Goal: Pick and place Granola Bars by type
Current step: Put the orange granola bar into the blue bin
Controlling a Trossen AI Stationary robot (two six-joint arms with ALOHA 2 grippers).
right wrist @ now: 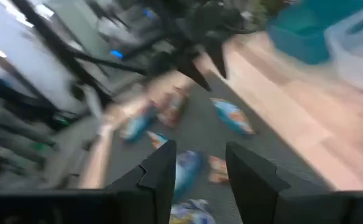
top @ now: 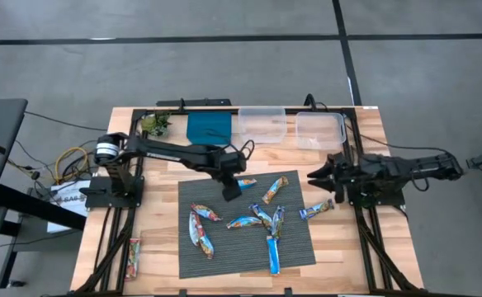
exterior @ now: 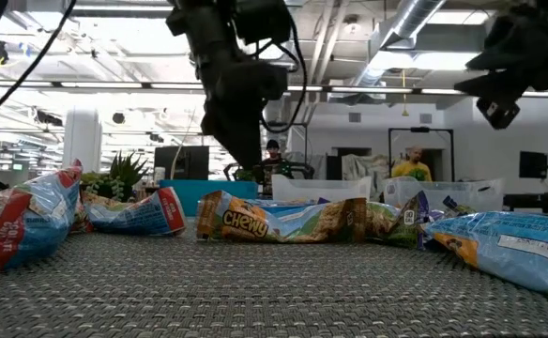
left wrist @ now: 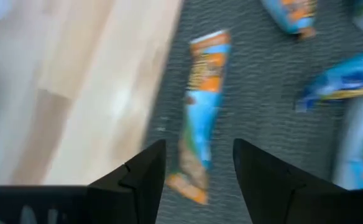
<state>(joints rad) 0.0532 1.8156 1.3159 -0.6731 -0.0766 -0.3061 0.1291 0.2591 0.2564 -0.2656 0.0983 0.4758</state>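
On the wooden worktop [top: 158,223], one reddish bar [top: 134,254] lies alone near the left edge, seen only from above. The left pincer [top: 230,189] hangs open and empty over the grey mat [top: 295,247], where the Granola Bars [top: 253,219] lie scattered. Its wrist view shows an orange-and-blue bar [left wrist: 202,102] ahead of its fingers. The right pincer [top: 317,176] hovers open beside the mat's right edge.

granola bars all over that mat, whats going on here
A two-armed robot is sorting granola bars scattered on a grey mat. The left gripper hangs open over the mat's far left part, above a blue-and-orange bar near the mat's edge, holding nothing. The right gripper waits open and empty by the mat's right edge. A teal bin and two clear bins sit along the table's far side. Two bars lie off the mat, on the wood.
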